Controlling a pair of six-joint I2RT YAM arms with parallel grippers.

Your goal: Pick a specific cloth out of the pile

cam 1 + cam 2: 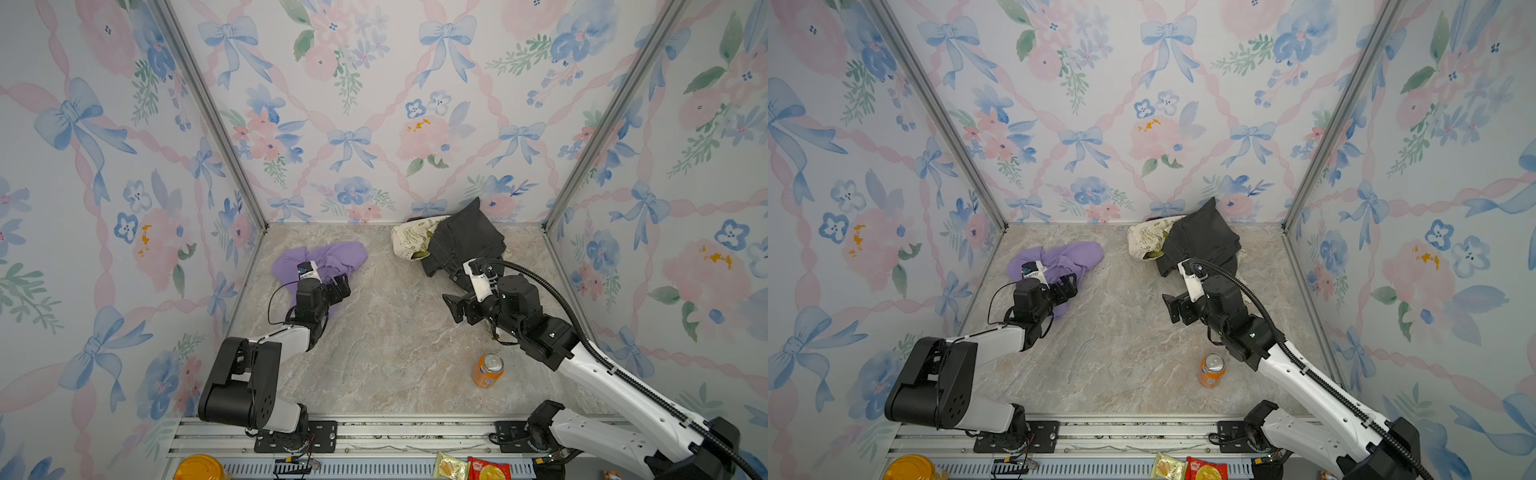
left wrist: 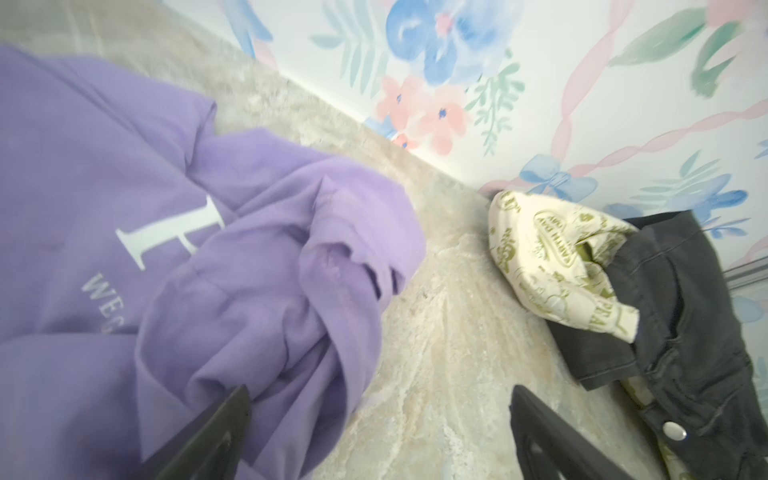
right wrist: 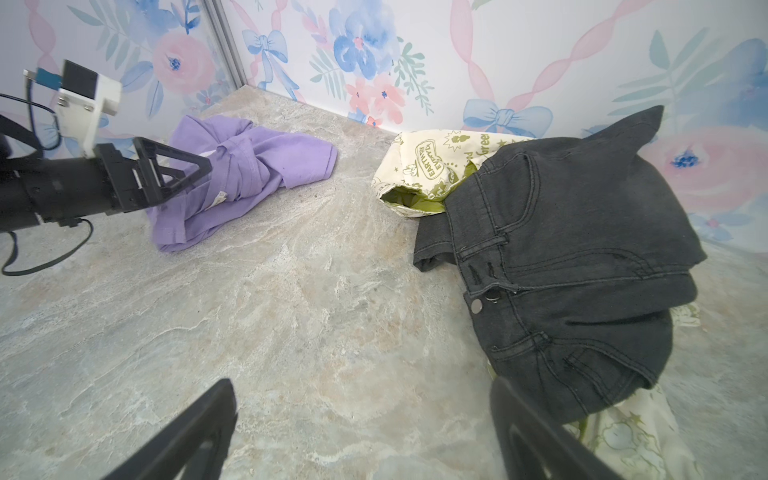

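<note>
The cloth is lavender with white lettering. The pile pairs black denim with cream fabric printed in green. The worktop is marbled grey-beige, the can orange.

Floral bow-patterned walls with metal corner posts enclose a marbled tabletop.

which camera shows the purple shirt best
The right wrist view: the purple shirt lies nearly whole, apart from the black denim, with only the open left gripper in front of part of it. The left wrist view crops it close, showing white lettering. Both top views show it small, partly under that gripper.
</note>
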